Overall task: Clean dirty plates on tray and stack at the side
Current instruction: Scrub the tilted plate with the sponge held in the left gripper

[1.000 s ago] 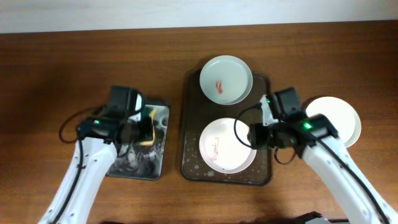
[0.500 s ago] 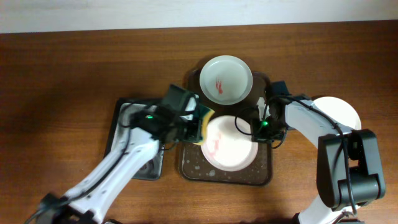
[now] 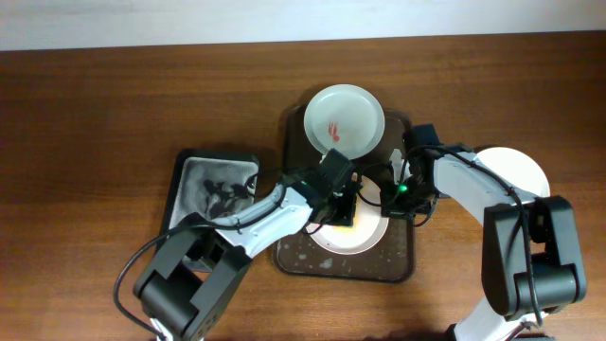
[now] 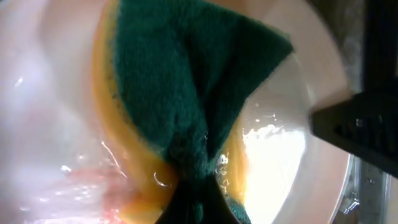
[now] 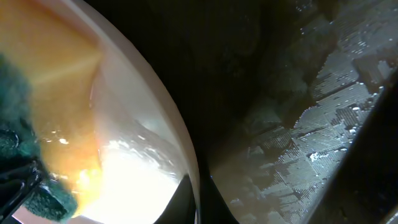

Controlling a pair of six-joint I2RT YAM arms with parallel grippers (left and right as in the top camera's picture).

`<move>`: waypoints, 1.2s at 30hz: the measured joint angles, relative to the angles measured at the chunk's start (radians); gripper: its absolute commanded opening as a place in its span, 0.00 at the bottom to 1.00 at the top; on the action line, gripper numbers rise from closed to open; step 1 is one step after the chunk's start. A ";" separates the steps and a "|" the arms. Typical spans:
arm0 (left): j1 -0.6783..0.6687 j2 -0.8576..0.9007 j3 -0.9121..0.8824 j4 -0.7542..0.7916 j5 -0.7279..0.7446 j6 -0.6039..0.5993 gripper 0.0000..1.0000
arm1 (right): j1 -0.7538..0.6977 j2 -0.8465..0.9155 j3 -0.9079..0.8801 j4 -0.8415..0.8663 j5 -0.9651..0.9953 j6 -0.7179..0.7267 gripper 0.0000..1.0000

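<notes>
Two plates lie on the dark brown tray [image 3: 398,260]. The far plate [image 3: 344,121] carries a red smear. On the near plate [image 3: 367,237] my left gripper [image 3: 343,210] is shut on a yellow and green sponge [image 4: 186,93], pressed onto the wet plate [image 4: 280,155]. A pink smear [image 4: 93,180] shows beside the sponge. My right gripper [image 3: 390,194] is shut on that plate's right rim; in the right wrist view its gripper [image 5: 198,199] pinches the white rim [image 5: 180,143] from both sides. A third, clean plate [image 3: 519,180] rests on the table at the right.
A smaller black tray [image 3: 189,185] with foam in it lies left of the brown tray. The brown tray's wet floor [image 5: 298,124] shows beside the held rim. Both arms cross over the tray's near half.
My left arm carried the sponge from the black tray rightwards onto the near plate's middle. My right gripper closed on the plate's right rim and has held still since.
</notes>
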 measured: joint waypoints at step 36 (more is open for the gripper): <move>0.043 0.012 0.046 -0.232 0.195 -0.043 0.00 | 0.000 -0.004 -0.006 -0.040 0.008 0.048 0.04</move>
